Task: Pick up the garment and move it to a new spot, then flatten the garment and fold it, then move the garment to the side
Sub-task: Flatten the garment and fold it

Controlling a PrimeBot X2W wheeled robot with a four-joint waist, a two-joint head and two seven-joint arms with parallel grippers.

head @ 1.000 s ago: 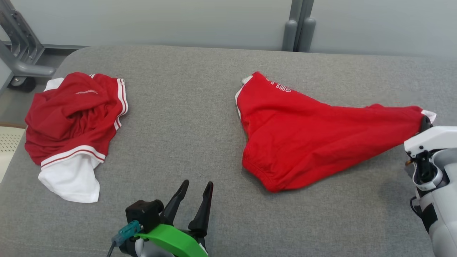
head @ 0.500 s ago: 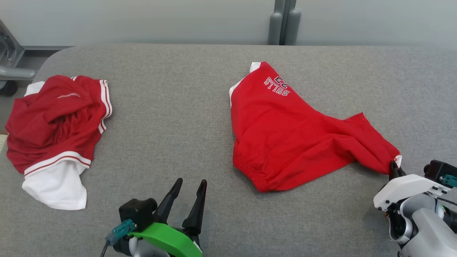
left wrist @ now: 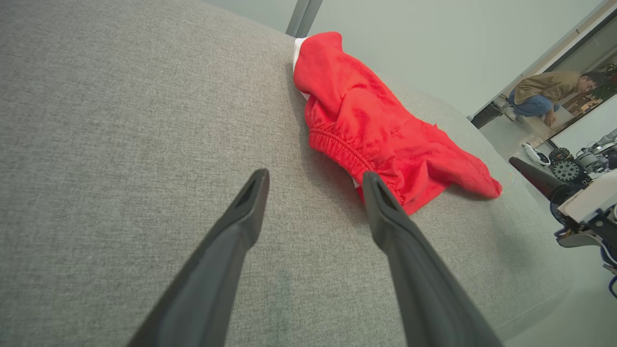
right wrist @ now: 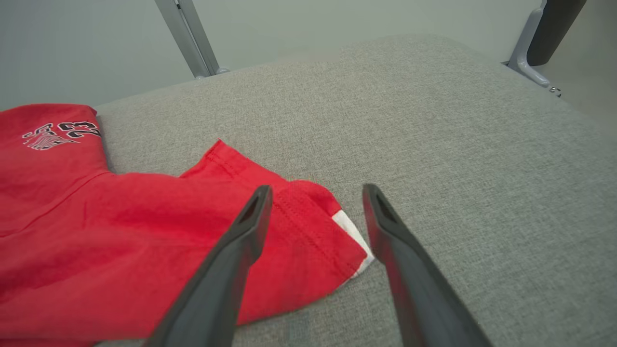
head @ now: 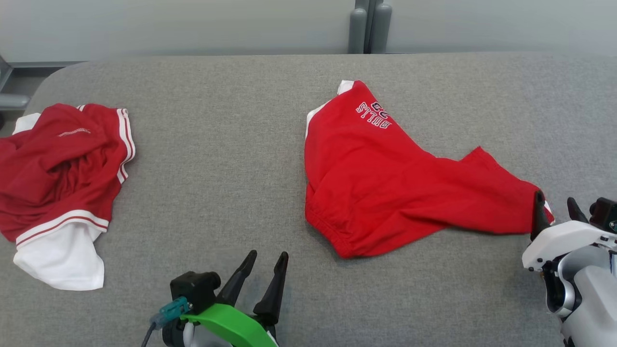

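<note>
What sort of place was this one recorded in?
Probably a robotics lab: a grey padded table against plain walls, and a crouching person near wheeled robot parts on the floor.

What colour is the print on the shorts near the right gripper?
White lettering with dark, white-edged numerals; clearest in the head view.

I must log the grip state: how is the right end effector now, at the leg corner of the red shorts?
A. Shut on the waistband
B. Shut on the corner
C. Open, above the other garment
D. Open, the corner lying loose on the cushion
D: in the right wrist view the right end effector has its fingers apart, and the red shorts lie loose on the grey cushion, not pinched.
</note>
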